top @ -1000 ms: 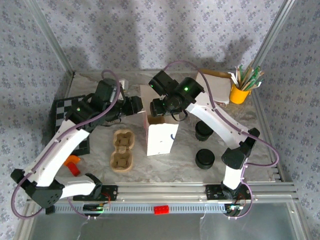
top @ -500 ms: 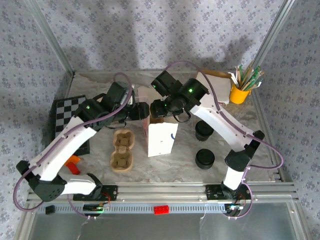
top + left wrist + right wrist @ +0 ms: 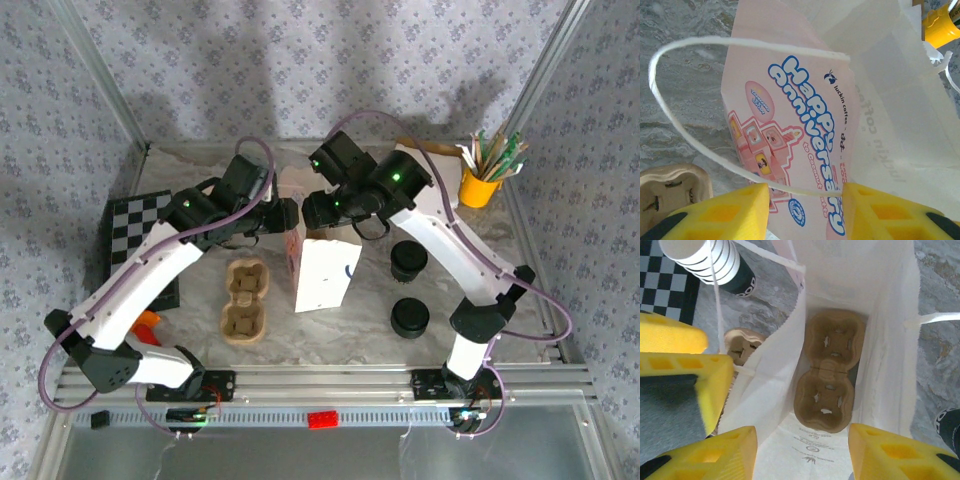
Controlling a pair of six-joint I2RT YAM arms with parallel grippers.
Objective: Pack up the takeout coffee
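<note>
- The counter [image 3: 340,335], marbled grey, carried everything, with both arms bolted at its near edge.
- A white paper bag [image 3: 325,275] stood upright near the counter's middle. Its mouth was open upward, and its left panel was printed in pink and blue with "Happy Anniversary".
- A chequered mat [image 3: 125,225] lay flat by the counter's left edge.
- The right gripper [image 3: 802,432] hung over the bag's mouth. Its jaws were wide apart, one above each long wall, and gripped nothing. Whether they touched the paper I could not tell.
- The left gripper [image 3: 806,192] sat at the top of the bag's left panel with its jaws partly open. The panel's upper edge and a white string handle [image 3: 720,39] passed between them, and neither was pinched.
- One brown pulp carrier [image 3: 827,370] lay flat on the bag's floor.
- A second carrier [image 3: 244,300] lay on the counter left of the bag, toward the near edge.
- A yellow pot [image 3: 478,187] of sticks stood at the counter's far right corner.
- A stack of paper cups [image 3: 727,265], cream above and dark below, sat on bare counter outside the bag. It was between the bag and the chequered mat.
- A dark cup with a black lid [image 3: 410,318] stood right of the bag, toward the counter's near edge.
- A dark round thing [image 3: 409,260] sat just beyond that cup; I could not tell what it was.
</note>
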